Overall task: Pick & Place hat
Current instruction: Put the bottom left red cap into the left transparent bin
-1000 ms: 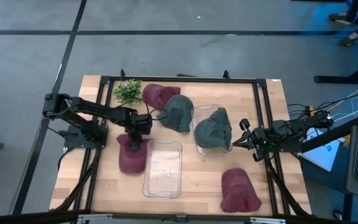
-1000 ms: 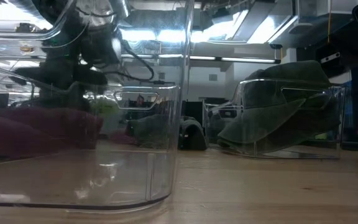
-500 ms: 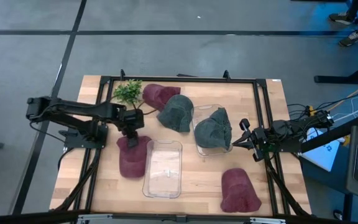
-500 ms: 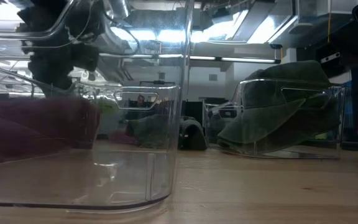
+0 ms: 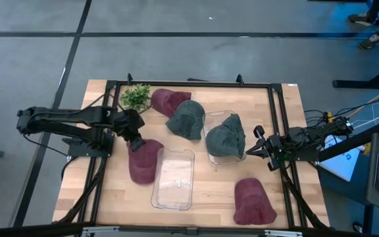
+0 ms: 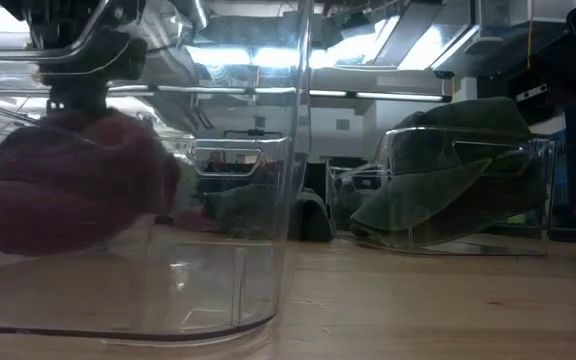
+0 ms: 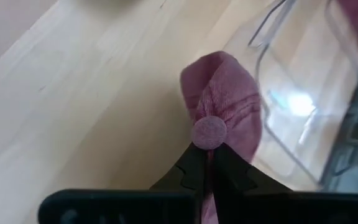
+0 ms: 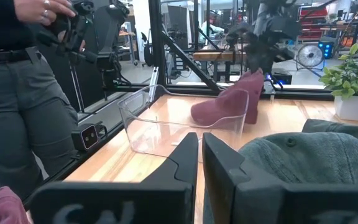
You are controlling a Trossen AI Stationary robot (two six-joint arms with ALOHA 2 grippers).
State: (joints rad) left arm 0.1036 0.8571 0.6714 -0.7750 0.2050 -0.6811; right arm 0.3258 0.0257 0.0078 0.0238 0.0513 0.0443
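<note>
My left gripper [image 5: 135,138] is shut on a maroon corduroy hat [image 5: 144,161] at the table's left, just left of an empty clear bin [image 5: 173,178]. The hat also shows in the left wrist view [image 7: 225,106] and the right wrist view [image 8: 225,102]. My right gripper [image 5: 255,150] is shut and empty at the right, beside a second clear bin [image 5: 216,117] that holds a grey hat [image 5: 226,137]. My left gripper pinches the hat's crown top between its two fingers [image 7: 191,169], right beside the round button [image 7: 209,132]. The fingers come from above, pointing down. The crown is raised and the hat hangs tilted below them; I cannot tell whether its lower end touches the table.
A maroon hat [image 5: 168,101] and a grey hat [image 5: 188,119] lie at the far middle beside a small green plant [image 5: 135,97]. Another maroon hat [image 5: 253,201] lies at the near right. A black frame [image 5: 189,83] rims the table. A person [image 8: 36,93] stands beyond the table.
My left gripper has gone up and a little toward the table's left edge, still shut on the maroon hat. The hat's crown has been lifted off the table, so the hat now stands raised and tilted beside the empty bin instead of lying flat.
</note>
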